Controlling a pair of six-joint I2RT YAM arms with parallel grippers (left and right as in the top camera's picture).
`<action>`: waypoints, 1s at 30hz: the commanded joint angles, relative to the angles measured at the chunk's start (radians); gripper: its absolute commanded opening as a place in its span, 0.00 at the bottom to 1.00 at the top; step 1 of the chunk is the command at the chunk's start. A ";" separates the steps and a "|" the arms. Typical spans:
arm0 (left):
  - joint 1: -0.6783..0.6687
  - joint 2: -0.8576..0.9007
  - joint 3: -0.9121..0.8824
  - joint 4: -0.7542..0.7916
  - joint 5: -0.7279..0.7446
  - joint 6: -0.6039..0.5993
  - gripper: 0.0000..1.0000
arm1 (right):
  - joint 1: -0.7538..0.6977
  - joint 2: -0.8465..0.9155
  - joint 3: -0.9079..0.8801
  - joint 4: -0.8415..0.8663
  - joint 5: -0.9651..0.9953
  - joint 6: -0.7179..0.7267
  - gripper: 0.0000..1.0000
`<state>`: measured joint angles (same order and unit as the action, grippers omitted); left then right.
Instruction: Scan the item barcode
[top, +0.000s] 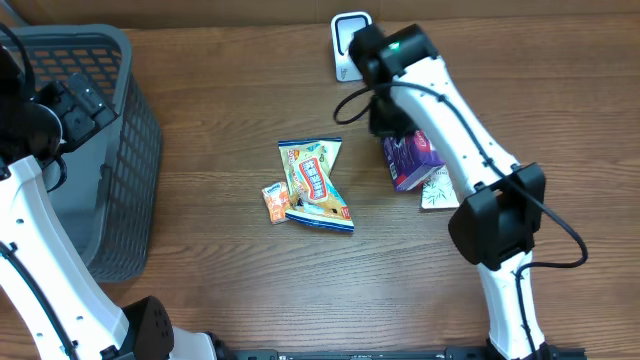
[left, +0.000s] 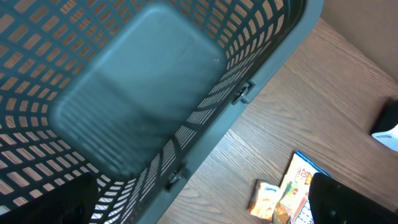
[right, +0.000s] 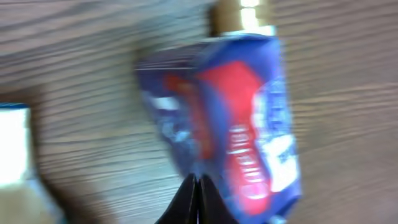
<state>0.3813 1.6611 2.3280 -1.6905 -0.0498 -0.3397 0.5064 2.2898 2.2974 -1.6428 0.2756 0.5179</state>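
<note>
A blue-purple packet with a red stripe (right: 242, 112) fills the blurred right wrist view. My right gripper (right: 196, 183) is shut, with its dark fingertips pressed together above the packet. Overhead, the same packet (top: 412, 158) lies right of centre, and the right gripper (top: 388, 118) is at its far left end. The white scanner (top: 350, 45) stands at the back edge, just behind that gripper. My left gripper (left: 199, 208) hangs open over the grey basket (left: 155, 93), holding nothing.
A yellow-green snack bag (top: 318, 185) and a small orange packet (top: 275, 200) lie mid-table. A white card (top: 440, 192) lies beside the blue packet. The large grey basket (top: 130, 150) takes up the left side.
</note>
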 joint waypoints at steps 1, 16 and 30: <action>0.000 0.007 -0.007 0.001 -0.010 0.015 1.00 | 0.071 0.012 0.019 0.047 -0.069 0.033 0.04; 0.000 0.007 -0.007 0.001 -0.010 0.015 1.00 | -0.204 -0.021 0.076 -0.005 -0.135 -0.066 0.34; 0.000 0.007 -0.007 0.001 -0.010 0.015 1.00 | -0.538 -0.021 -0.097 0.027 -0.484 -0.291 0.04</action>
<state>0.3813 1.6615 2.3276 -1.6909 -0.0498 -0.3397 -0.0658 2.2955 2.2726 -1.6482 -0.1608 0.2424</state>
